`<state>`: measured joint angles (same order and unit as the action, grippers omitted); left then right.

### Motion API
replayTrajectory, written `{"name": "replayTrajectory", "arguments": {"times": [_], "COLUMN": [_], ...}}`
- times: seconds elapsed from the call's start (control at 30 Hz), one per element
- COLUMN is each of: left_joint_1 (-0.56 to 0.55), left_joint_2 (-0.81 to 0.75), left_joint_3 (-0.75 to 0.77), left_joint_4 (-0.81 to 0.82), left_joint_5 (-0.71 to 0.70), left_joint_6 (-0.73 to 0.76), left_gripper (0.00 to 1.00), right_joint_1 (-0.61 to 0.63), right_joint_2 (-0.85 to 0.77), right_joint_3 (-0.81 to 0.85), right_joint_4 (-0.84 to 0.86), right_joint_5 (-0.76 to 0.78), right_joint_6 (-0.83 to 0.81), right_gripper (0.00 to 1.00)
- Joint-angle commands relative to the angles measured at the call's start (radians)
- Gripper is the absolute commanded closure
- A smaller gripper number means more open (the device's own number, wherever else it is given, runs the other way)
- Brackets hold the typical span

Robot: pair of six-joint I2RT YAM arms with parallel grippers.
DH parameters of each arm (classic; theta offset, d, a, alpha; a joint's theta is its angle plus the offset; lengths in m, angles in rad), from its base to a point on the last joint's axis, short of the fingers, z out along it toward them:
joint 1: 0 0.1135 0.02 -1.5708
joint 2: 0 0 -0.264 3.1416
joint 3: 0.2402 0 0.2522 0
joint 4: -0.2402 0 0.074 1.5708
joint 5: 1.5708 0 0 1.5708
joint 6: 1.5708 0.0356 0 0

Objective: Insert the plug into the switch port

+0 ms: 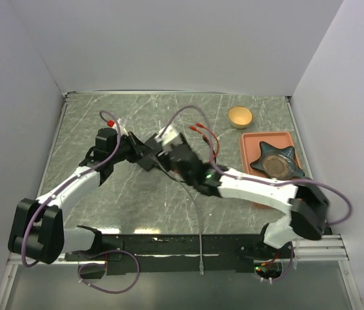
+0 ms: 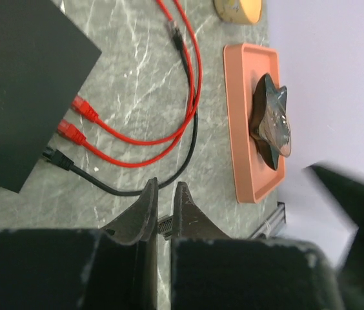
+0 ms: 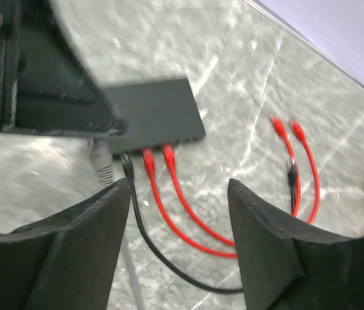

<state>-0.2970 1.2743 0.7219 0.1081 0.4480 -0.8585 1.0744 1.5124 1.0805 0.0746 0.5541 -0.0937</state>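
1. Because both arms meet over the middle of the table, the top view shows you little of what lies beneath them. Of the plug's line you get only the grey cable (image 1: pixel 199 239), running from the near edge toward the right arm.
2. In the right wrist view a dark, blurred shape covers the left part of the switch box (image 3: pixel 159 116) and the head of the plug (image 3: pixel 102 166). Only the plug's ribbed grey tail pokes out beneath it.
3. You cannot make out any single switch port. The box's edge facing the right gripper (image 3: pixel 181 187) is taken up by two red plugs (image 3: pixel 168 154) and a black plug (image 3: pixel 127 161).
4. Your left gripper (image 2: pixel 167 187) has its fingers pressed together on a small grey ribbed piece deep in the slit. It looks like the plug's tail, and the rest of the plug is out of sight there.
5. Your right gripper is spread wide and grips nothing. The red cables (image 3: pixel 188 223) and the black cable (image 3: pixel 153 248) lie on the table between its fingers.
6. The plug sits just beyond the tip of the finger on the left of that view, just left of the black plug. Whether it touches the box's edge you cannot tell.
7. From the left wrist, the box lies apart from the pinched fingertips, with the red and black cables between.
8. The orange tray (image 2: pixel 239 116) holding a star-shaped dish (image 2: pixel 272 119) stands to the right, well apart from the box.
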Motion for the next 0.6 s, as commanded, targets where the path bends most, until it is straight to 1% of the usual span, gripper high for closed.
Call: {"name": "replayTrajectory", "arguments": {"times": [0.0, 0.03, 0.07, 0.13, 0.17, 0.27, 0.3, 0.4, 0.5, 0.53, 0.57], "left_joint_1": [-0.002, -0.002, -0.002, -0.002, -0.004, -0.004, -0.004, -0.004, -0.005, -0.005, -0.007], "left_joint_2": [-0.093, -0.124, -0.141, -0.191, -0.208, -0.265, -0.277, -0.3, -0.299, -0.296, -0.293], "left_joint_3": [-0.027, -0.036, -0.047, -0.081, -0.091, -0.125, -0.143, -0.157, -0.151, -0.151, -0.151], "left_joint_4": [0.056, 0.071, 0.093, 0.154, 0.174, 0.251, 0.272, 0.315, 0.331, 0.337, 0.341], "left_joint_5": [-0.061, -0.063, -0.061, -0.057, -0.054, -0.028, -0.025, 0.001, 0.034, 0.04, 0.05], "left_joint_6": [0.072, 0.073, 0.075, 0.065, 0.065, 0.052, 0.041, 0.03, 0.023, 0.018, 0.016], "left_gripper": [0.99, 0.99, 0.99, 0.99, 0.99, 0.99, 0.99, 0.99, 0.99, 0.99, 0.99], "right_joint_1": [-0.129, -0.154, -0.168, -0.188, -0.189, -0.188, -0.189, -0.191, -0.189, -0.191, -0.189], "right_joint_2": [-0.145, -0.158, -0.162, -0.164, -0.164, -0.156, -0.155, -0.152, -0.127, -0.109, -0.1], "right_joint_3": [-0.022, -0.018, -0.014, -0.013, -0.011, -0.021, -0.031, -0.06, -0.047, -0.039, -0.034], "right_joint_4": [-0.044, -0.07, -0.084, -0.111, -0.113, -0.104, -0.092, -0.029, -0.015, -0.015, -0.013], "right_joint_5": [-0.372, -0.443, -0.545, -0.644, -0.725, -0.841, -0.917, -0.994, -0.996, -0.99, -0.982], "right_joint_6": [0.139, 0.146, 0.152, 0.141, 0.132, 0.135, 0.149, 0.178, 0.201, 0.206, 0.222], "right_gripper": [0.25, 0.25, 0.25, 0.24, 0.23, 0.21, 0.21, 0.21, 0.22, 0.24, 0.31]}}
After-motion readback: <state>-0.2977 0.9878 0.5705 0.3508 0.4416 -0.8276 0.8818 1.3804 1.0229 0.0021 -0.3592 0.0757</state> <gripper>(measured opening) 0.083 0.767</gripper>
